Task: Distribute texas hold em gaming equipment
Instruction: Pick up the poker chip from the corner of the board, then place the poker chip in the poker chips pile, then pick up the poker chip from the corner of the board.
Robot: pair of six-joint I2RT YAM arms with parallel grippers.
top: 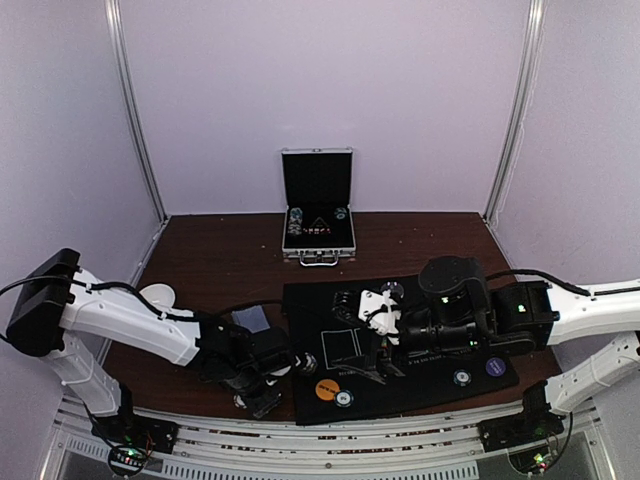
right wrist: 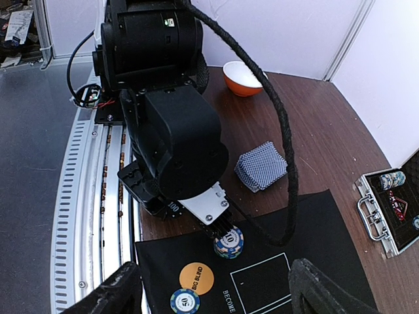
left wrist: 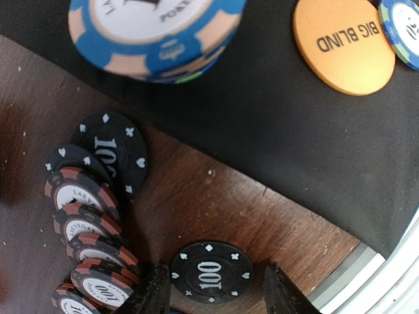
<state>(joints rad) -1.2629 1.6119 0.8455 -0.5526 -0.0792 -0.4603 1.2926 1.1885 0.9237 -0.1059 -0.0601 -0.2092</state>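
A black 100 chip (left wrist: pixel 211 271) lies flat on the brown table, and my left gripper (left wrist: pixel 217 293) stands open over it, one finger on each side; a gap shows at the right finger (left wrist: pixel 281 291). To its left leans a row of orange-and-black chips (left wrist: pixel 85 222) with another black 100 chip (left wrist: pixel 111 147). On the black mat (top: pixel 400 400) sit a stack of blue 10 chips (right wrist: pixel 228 241), an orange BIG BLIND disc (right wrist: pixel 196 277) and a blue 50 chip (right wrist: pixel 184 301). My right gripper (right wrist: pixel 219 294) hovers open and empty above the mat.
A stacked deck of blue-backed cards (right wrist: pixel 262 166) lies on the table behind the left arm. An orange bowl (right wrist: pixel 242 77) stands further left. The open silver case (top: pixel 318 215) is at the back. A purple disc (top: pixel 495 366) and a chip (top: pixel 461 378) lie on the mat's right.
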